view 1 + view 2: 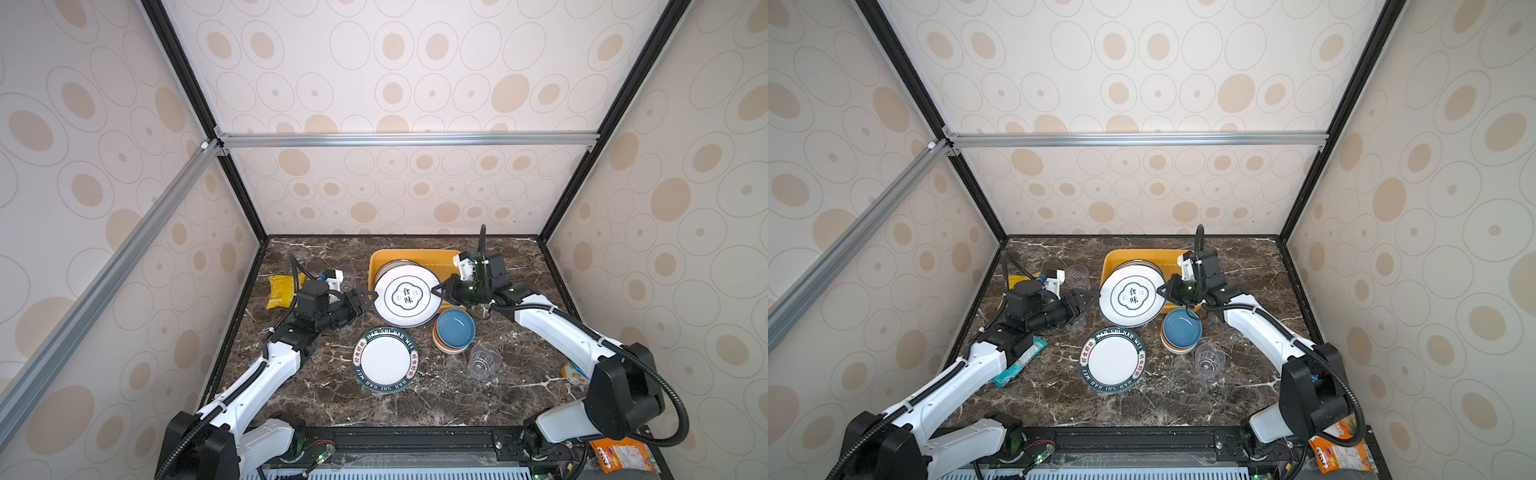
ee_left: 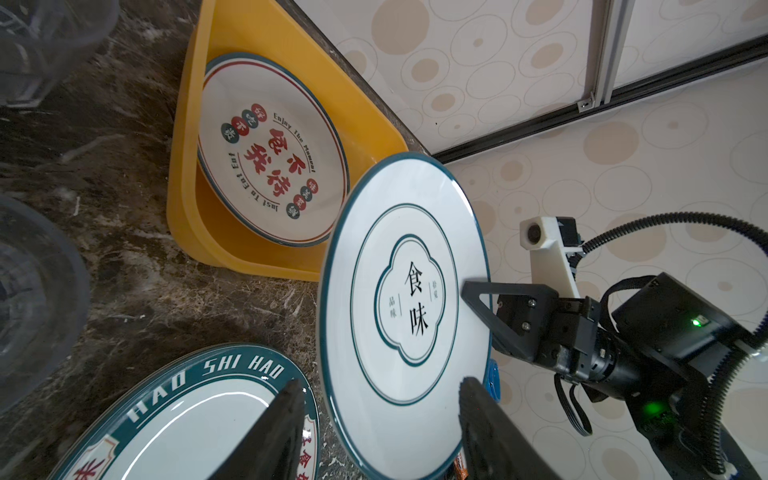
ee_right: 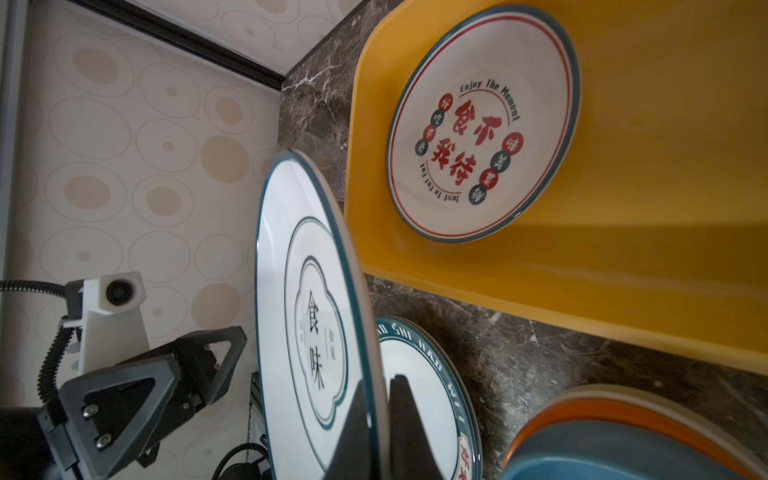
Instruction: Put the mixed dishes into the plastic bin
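**食味 plate** (image 1: pixel 407 296): white with teal rings and black "食味" in a lobed frame. It sits tilted at centre frame in both top views, raised over the bin's near rim.
- Right gripper (image 3: pixel 380 384): fingers closed on the plate's rim.
- Left gripper (image 1: pixel 370 301): fingers apart on either side of the opposite rim. I cannot tell if they touch it.

**Bin** (image 1: pixel 415 254): yellow-orange, upper centre of the table (image 1: pixel 457 399).
- It holds a white plate (image 2: pixel 272 153) that reads "Enjoy The Moment" and "Just To Eat Eat".

**Green plate** (image 1: pixel 385 359): flat, below centre. The rim reads "HAO SHI HAO WEI".

**Bowls** (image 1: pixel 455 330): blue on orange on white, right of centre.
- Cup (image 1: pixel 484 360): just lower right of the bowls.

**Second cup** (image 1: pixel 1079 277) and **yellow bag** (image 1: pixel 280 291): at left, partly behind the left arm.

**Orange packet** (image 1: pixel 619 455): lower right corner.
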`<move>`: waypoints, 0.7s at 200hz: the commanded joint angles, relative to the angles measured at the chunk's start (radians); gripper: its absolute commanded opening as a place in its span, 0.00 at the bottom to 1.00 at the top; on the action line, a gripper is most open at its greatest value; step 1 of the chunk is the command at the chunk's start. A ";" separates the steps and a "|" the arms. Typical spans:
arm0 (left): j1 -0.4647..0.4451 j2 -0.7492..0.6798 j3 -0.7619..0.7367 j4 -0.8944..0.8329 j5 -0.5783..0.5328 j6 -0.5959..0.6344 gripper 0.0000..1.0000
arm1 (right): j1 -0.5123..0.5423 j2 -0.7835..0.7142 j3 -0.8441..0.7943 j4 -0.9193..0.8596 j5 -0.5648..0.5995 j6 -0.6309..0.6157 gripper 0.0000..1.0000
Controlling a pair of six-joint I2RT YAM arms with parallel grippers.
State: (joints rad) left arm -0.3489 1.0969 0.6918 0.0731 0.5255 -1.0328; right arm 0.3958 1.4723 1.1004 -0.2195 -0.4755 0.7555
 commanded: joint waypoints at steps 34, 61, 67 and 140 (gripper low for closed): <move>0.008 -0.025 0.004 0.005 -0.009 0.010 0.63 | -0.043 0.113 0.142 0.035 -0.010 -0.022 0.00; 0.007 -0.028 0.004 0.005 -0.009 0.013 0.67 | -0.052 0.180 0.202 0.043 -0.006 -0.019 0.00; 0.007 -0.029 0.004 0.006 -0.009 0.012 0.68 | -0.054 0.196 0.214 0.044 -0.002 -0.022 0.00; 0.007 -0.040 -0.004 -0.002 -0.020 0.030 0.81 | -0.074 0.393 0.328 0.079 0.014 -0.004 0.00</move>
State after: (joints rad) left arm -0.3466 1.0782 0.6895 0.0719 0.5133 -1.0294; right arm 0.3305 1.8206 1.3754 -0.1921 -0.4580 0.7372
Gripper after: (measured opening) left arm 0.808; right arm 0.084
